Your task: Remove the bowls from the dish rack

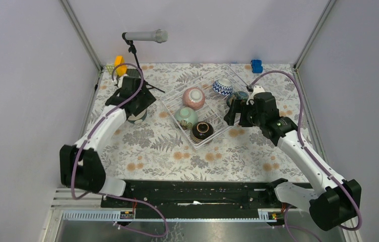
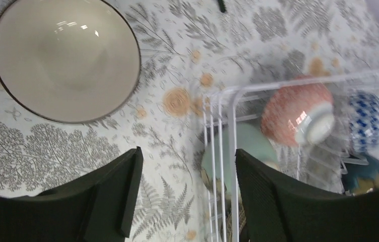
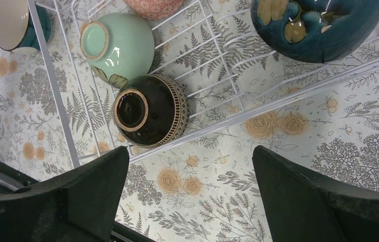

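The white wire dish rack (image 1: pixel 171 113) holds a pink bowl (image 1: pixel 193 97), a blue-white zigzag bowl (image 1: pixel 223 86), a mint green bowl (image 1: pixel 185 116) and a dark brown bowl (image 1: pixel 202 130), all tipped or upside down. A dark teal bowl with gold (image 3: pixel 318 27) lies at its right end. A teal bowl with a white inside (image 2: pixel 66 58) stands upright on the cloth left of the rack. My left gripper (image 2: pixel 187 191) hangs open and empty just beside it, near the rack's (image 2: pixel 233 131) corner. My right gripper (image 3: pixel 190 196) is open and empty over the rack's (image 3: pixel 51 85) right end, close to the dark teal bowl (image 3: pixel 149 111).
A microphone on a black stand (image 1: pixel 147 36) rises at the back left, its legs spread behind my left gripper. A yellow block (image 1: pixel 119 64) and a blue block (image 1: pixel 256 65) sit at the back corners. Grey walls close in on three sides of the flowered cloth.
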Tool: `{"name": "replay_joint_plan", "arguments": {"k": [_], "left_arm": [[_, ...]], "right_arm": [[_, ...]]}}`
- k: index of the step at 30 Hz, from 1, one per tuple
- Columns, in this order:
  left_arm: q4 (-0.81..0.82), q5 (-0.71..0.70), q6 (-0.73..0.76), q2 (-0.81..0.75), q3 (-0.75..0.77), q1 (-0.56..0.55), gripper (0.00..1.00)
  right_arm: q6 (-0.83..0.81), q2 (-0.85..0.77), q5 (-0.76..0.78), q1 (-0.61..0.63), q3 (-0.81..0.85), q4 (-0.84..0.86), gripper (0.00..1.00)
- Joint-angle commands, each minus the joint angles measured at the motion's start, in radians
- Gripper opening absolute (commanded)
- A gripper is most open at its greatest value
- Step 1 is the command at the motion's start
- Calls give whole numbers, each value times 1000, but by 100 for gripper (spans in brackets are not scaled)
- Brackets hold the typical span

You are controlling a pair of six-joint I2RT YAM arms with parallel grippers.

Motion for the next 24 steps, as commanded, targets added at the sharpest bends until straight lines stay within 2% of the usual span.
{"name": "replay_joint_plan", "arguments": {"k": [1,6,10,14,18,20,24], "left_arm": [[137,123,58,-170,-142,-30,76],[403,425,107,-377,-357,-70,92],[450,502,131,-441,-418,-108,99],[382,505,195,-438,-357,-133,99],[261,489,285,-352,-225,-140,99],[248,536,319,-298,-185,-143,99],[238,537,398,-177,-135,-147,98]], "right_arm": [[-25,20,-12,-1,30,14,100],[-41,104,-67,-1,37,67,98],[-38,189,-197,-2,73,143,97],[-12,256,-206,6,112,203,96],[-3,333,-184,34,108,288,96],[-9,378,-185,61,98,337,96],[-58,502,-138,118,211,281,93]]}}
